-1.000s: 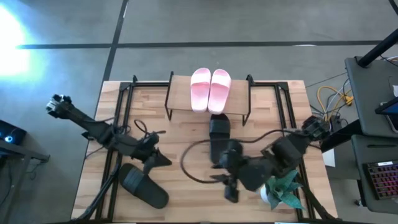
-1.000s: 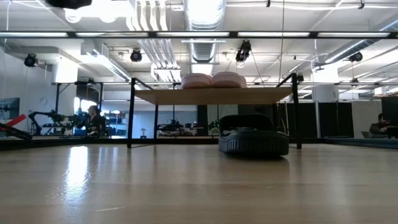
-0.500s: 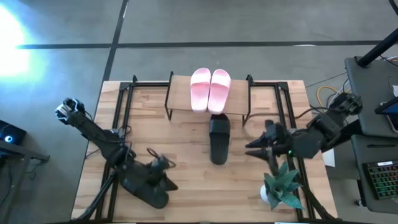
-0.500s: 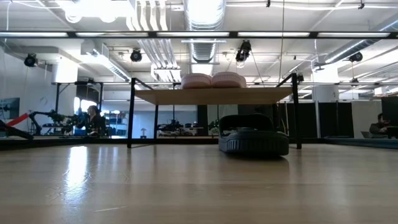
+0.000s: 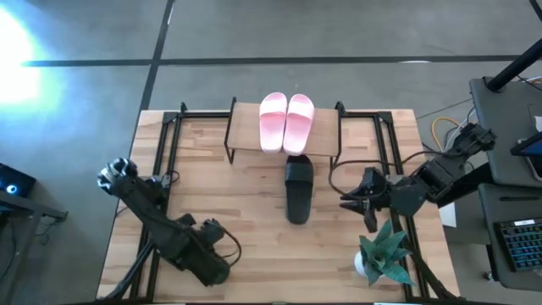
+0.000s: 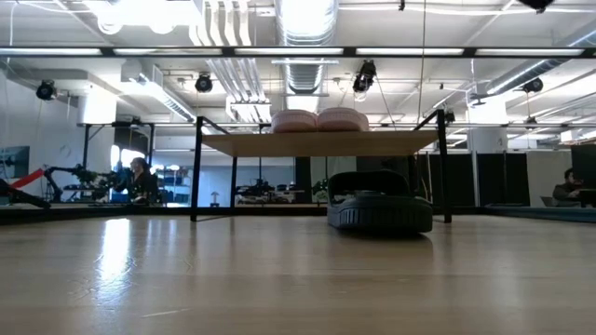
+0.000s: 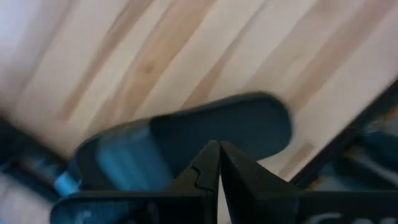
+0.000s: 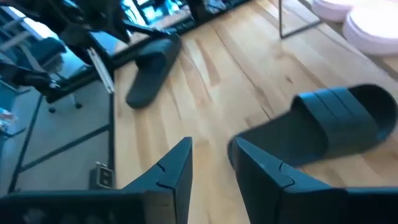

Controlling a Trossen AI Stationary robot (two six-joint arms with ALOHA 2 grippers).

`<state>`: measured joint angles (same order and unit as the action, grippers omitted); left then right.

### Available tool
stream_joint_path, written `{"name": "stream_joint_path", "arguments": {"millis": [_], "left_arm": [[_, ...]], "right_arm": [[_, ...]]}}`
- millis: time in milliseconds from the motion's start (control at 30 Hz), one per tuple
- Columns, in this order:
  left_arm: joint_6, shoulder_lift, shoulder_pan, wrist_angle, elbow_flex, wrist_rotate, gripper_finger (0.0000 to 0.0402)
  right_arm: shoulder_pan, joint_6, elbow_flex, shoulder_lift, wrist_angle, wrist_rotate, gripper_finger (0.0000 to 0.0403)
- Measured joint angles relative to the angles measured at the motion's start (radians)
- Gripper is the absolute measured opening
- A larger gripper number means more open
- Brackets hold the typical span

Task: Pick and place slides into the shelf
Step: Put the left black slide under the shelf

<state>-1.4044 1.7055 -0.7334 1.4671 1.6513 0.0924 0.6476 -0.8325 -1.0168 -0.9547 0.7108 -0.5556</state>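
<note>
High view: left gripper (image 5: 222,252) fingers closed over black slide (image 5: 196,258); right gripper (image 5: 351,200) fingers slightly apart, holding nothing.

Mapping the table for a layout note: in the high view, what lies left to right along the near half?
Left gripper over a black slide sandal → second black slide sandal → right gripper → green potted plant.

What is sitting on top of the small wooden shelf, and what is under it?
Two pale pink slides lie side by side on the light wooden plank shelf. A black slide pokes partly under it; its far end is hidden from above.
</note>
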Motion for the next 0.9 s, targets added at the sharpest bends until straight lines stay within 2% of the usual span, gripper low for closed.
{"name": "stream_joint_path", "arguments": {"millis": [100, 233, 400, 533, 633, 900], "left_arm": [[0.003, 0.081, 0.000, 0.112, 0.077, -0.052, 0.0000], [-0.004, 0.136, -0.003, 0.108, 0.078, -0.136, 0.0000], [-0.039, 0.187, -0.003, 0.104, 0.042, -0.217, 0.0000], [-0.104, 0.187, -0.008, 0.103, 0.017, -0.225, 0.0000], [-0.143, 0.173, -0.008, 0.104, -0.009, -0.234, 0.0000], [-0.161, 0.172, -0.017, 0.105, -0.094, -0.278, 0.0000]], "right_arm": [[0.000, -0.042, 0.048, 0.005, 0.023, -0.030, 0.0109], [0.000, -0.084, 0.112, 0.056, -0.002, -0.036, 0.0106], [0.000, -0.051, 0.186, 0.194, -0.112, -0.023, 0.0100], [0.000, 0.018, 0.229, 0.322, -0.206, -0.024, 0.0098], [0.000, 0.041, 0.237, 0.379, -0.193, -0.030, 0.0101], [0.000, 0.004, 0.240, 0.391, -0.090, -0.048, 0.0109]]}}
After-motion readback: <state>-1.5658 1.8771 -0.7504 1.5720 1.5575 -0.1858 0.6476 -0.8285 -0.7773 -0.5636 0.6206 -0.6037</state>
